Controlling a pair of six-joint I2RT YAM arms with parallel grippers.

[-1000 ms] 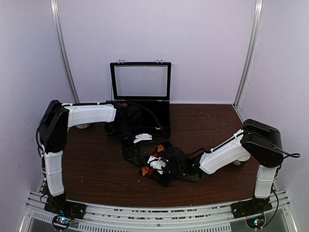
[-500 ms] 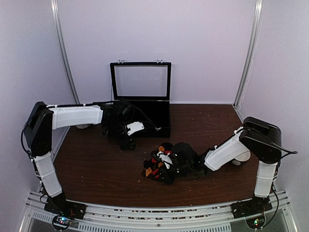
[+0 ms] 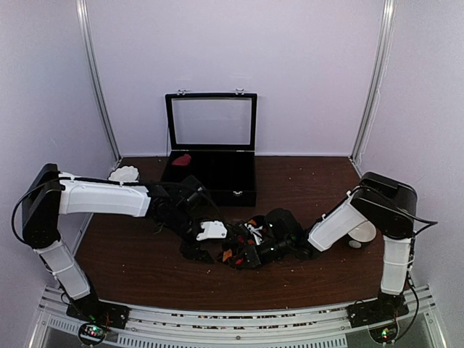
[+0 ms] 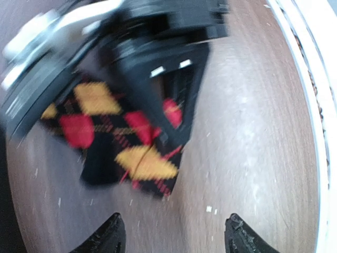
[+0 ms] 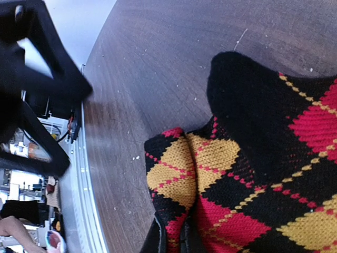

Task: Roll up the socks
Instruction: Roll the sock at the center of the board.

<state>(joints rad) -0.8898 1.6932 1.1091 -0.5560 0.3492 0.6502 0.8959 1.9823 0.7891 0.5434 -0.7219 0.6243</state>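
On the table [image 3: 130,268], the right gripper [image 5: 172,238] pinches the argyle sock [image 5: 237,174], just ahead of the wide-spread left gripper [image 4: 174,237].

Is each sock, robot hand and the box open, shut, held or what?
argyle sock, bunched, pinched by the right hand
right hand, shut on the argyle sock
left hand, open, empty
box, lid up
pink sock, lying inside the box

A sock [image 3: 230,254] lies on the table [image 3: 138,255] before the case [image 3: 217,174]
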